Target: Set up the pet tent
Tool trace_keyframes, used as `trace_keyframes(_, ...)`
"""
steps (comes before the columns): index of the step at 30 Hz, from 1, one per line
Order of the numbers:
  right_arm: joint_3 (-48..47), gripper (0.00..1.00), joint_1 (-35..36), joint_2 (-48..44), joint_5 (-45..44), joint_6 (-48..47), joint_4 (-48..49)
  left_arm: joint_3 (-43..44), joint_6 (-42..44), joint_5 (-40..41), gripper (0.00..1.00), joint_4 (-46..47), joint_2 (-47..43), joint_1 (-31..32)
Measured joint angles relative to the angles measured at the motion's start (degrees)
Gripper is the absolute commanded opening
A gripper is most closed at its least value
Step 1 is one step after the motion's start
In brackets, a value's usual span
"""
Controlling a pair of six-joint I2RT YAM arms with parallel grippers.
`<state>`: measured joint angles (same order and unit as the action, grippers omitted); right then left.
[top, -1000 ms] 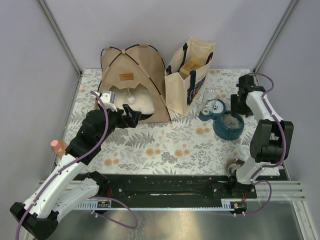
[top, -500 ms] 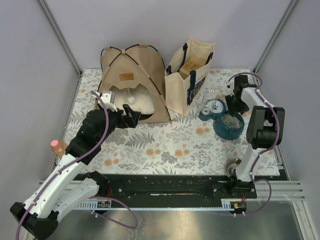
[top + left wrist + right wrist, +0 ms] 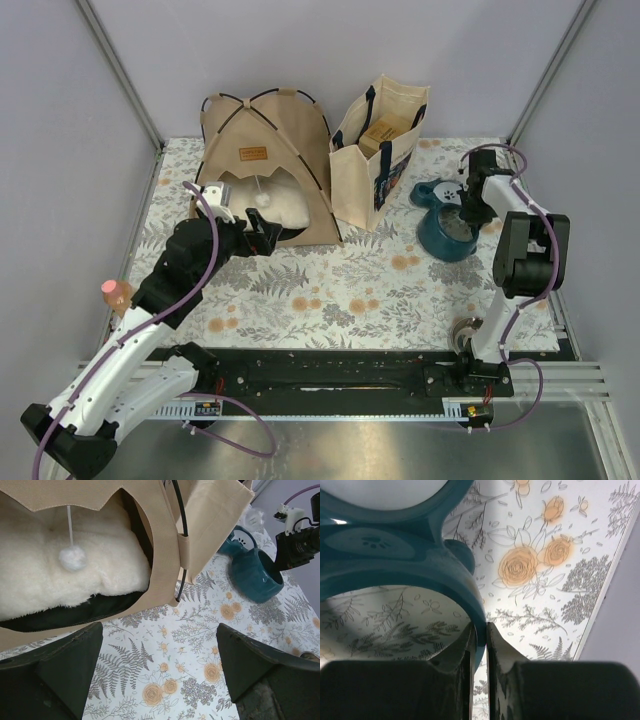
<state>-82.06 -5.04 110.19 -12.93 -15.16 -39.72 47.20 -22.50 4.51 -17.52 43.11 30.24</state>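
Observation:
The pet tent (image 3: 262,140) stands upright at the back left, tan canvas over thin black poles, its arched doorway facing me. Inside lies a fluffy white pillow (image 3: 50,585), and a white pom-pom (image 3: 73,559) hangs in the doorway. My left gripper (image 3: 262,230) hovers just in front of the doorway, open, with only the floral cloth between its fingers (image 3: 70,660). At the right, my right gripper (image 3: 466,212) is shut on the rim of a teal pet feeder (image 3: 447,235). In the right wrist view the two fingertips (image 3: 497,640) pinch that teal rim (image 3: 420,570).
A cream tote bag (image 3: 375,160) with navy handles stands right of the tent, between it and the feeder. A small pink-topped object (image 3: 111,290) sits at the table's left edge. The table's metal frame runs along both sides.
My right gripper has swung down to the teal feeder and closed on its rim; the feeder has shifted and tipped. The left arm and the tent have not moved.

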Motion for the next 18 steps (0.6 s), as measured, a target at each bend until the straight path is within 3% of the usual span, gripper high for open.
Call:
trace_keyframes(13,5.05,0.12,0.24,-4.07,-0.11,5.42,-1.16,0.00,0.02,-0.07,0.99,0.02,0.00,-0.20)
trace_keyframes(18,4.70,0.11,0.85,-4.17,0.00,13.79,-3.48,0.00,0.00,-0.07,0.99,0.04,0.00,-0.22)
